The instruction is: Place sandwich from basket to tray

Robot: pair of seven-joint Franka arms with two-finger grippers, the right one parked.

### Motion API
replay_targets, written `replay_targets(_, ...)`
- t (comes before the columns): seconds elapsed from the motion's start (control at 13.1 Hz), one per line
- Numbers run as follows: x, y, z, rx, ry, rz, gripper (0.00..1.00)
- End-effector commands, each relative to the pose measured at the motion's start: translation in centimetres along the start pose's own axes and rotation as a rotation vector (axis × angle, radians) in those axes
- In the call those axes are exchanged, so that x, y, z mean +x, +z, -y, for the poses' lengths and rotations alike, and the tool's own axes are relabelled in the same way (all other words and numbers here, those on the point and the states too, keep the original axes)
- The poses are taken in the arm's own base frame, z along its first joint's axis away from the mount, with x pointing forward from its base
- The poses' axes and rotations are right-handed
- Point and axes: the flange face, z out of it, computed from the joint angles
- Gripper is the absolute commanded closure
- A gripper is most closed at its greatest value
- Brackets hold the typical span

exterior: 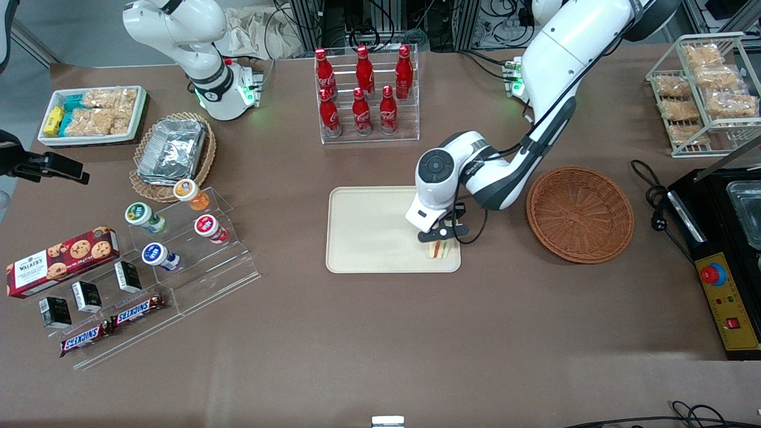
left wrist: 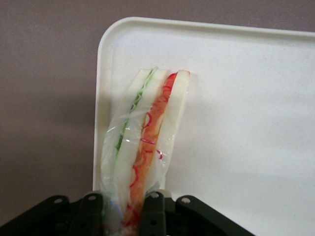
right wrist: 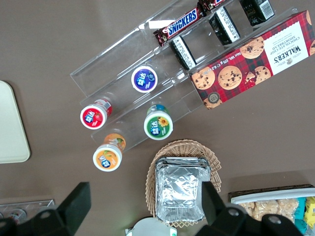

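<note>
The sandwich [exterior: 439, 249] is a clear-wrapped white wedge with red, orange and green filling. It rests at the corner of the cream tray [exterior: 368, 232] that is nearest the front camera and closest to the basket. My left gripper [exterior: 439, 239] sits directly over it, shut on the sandwich. In the left wrist view the black fingers [left wrist: 153, 214] press either side of the sandwich [left wrist: 147, 132], whose tip lies on the tray [left wrist: 246, 98] near its rounded corner. The reddish-brown wicker basket [exterior: 579, 214] stands empty beside the tray, toward the working arm's end.
A rack of red cola bottles [exterior: 365, 89] stands farther from the camera than the tray. Yogurt cups on acrylic steps [exterior: 178, 229] and a tan basket with foil trays [exterior: 172, 151] lie toward the parked arm's end. A black device [exterior: 722, 255] and a snack rack [exterior: 704, 89] flank the basket.
</note>
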Motion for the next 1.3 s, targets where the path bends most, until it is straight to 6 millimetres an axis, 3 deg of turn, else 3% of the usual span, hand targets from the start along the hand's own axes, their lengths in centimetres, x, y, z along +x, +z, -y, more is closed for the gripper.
replay_targets(0.0, 0.1, 0.0, -0.6, 0.005, 0.000, -0.037, 0.00)
replay_targets(0.46, 0.8, -1.9, -0.9, -0.008, -0.018, -0.064, 0.00)
replay_targets(0.69, 2.1, -5.0, -0.6, 0.014, -0.047, -0.077, 0.00)
replay_targets(0.76, 2.7, -7.0, -0.6, 0.026, -0.065, -0.080, 0.00)
replay_targets(1.07, 6.5, -18.7, 0.8, -0.008, -0.187, -0.048, 0.00)
replay_targets(1.22, 6.8, -25.7, 2.4, -0.076, -0.254, -0.071, 0.00)
